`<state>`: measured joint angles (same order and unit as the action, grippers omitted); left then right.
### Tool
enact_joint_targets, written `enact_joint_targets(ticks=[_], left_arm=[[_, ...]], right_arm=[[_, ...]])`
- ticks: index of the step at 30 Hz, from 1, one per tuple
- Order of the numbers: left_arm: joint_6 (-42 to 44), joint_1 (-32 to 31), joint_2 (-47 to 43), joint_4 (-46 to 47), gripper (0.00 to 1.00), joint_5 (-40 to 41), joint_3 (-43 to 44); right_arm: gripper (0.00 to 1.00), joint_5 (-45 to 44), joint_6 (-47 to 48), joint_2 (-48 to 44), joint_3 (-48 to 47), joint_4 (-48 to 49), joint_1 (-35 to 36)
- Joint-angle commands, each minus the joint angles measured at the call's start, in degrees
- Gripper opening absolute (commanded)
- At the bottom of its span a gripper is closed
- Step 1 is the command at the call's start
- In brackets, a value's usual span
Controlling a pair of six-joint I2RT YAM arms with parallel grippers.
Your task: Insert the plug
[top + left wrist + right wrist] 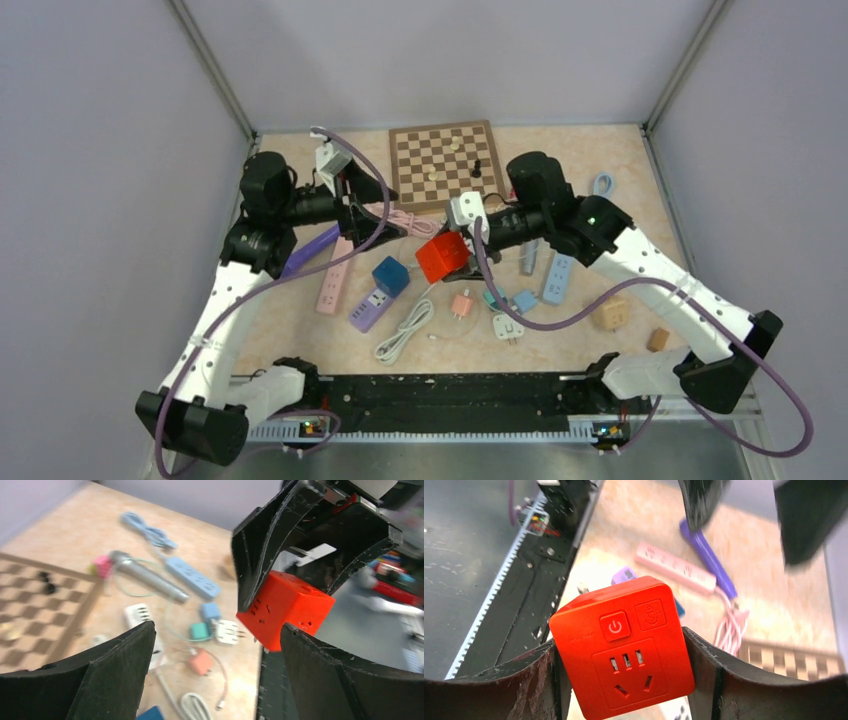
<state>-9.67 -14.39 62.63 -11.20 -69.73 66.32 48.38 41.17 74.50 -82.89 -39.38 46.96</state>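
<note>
I hold the red cube socket [624, 645] clamped between the two fingers of my right pincer [619, 639], gripped on two opposite side faces and lifted clear of the table [600, 150], roughly over its middle. It is a glossy orange-red block with rounded edges, tilted a little to one side. The face turned toward my wrist carries a square power button, a small embossed emblem beside it, a row of three short slots and, below those, two slanted outlet slots; another face shows more slot openings.
</note>
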Motion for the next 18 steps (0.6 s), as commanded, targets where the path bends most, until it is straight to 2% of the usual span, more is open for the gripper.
enact_joint_targets(ticks=[1, 4, 7, 15, 18], left_arm=[[5.93, 0.86, -6.18, 1.73, 0.99, 20.70, -2.80], [3.87, 0.86, -8.30, 5.62, 0.99, 28.60, -5.59], [1.42, 0.81, -8.17, 7.29, 0.99, 31.21, -6.84], [2.37, 0.77, -7.25, 3.23, 0.99, 33.45, -6.98], [3.41, 0.77, -7.71, 2.48, 0.99, 34.27, -7.70]], right_arm=[[0.00, -7.92, -7.38, -4.42, 4.24, 2.46, -7.22], [0.00, -16.07, -10.66, -3.99, 7.60, 3.47, -15.25], [0.00, -21.41, -12.11, -1.94, 9.49, 3.17, -22.79], [0.00, -24.81, -0.81, -0.84, 19.84, 3.75, -36.89], [0.00, -22.24, 1.74, 0.03, 21.09, 1.37, -43.08]])
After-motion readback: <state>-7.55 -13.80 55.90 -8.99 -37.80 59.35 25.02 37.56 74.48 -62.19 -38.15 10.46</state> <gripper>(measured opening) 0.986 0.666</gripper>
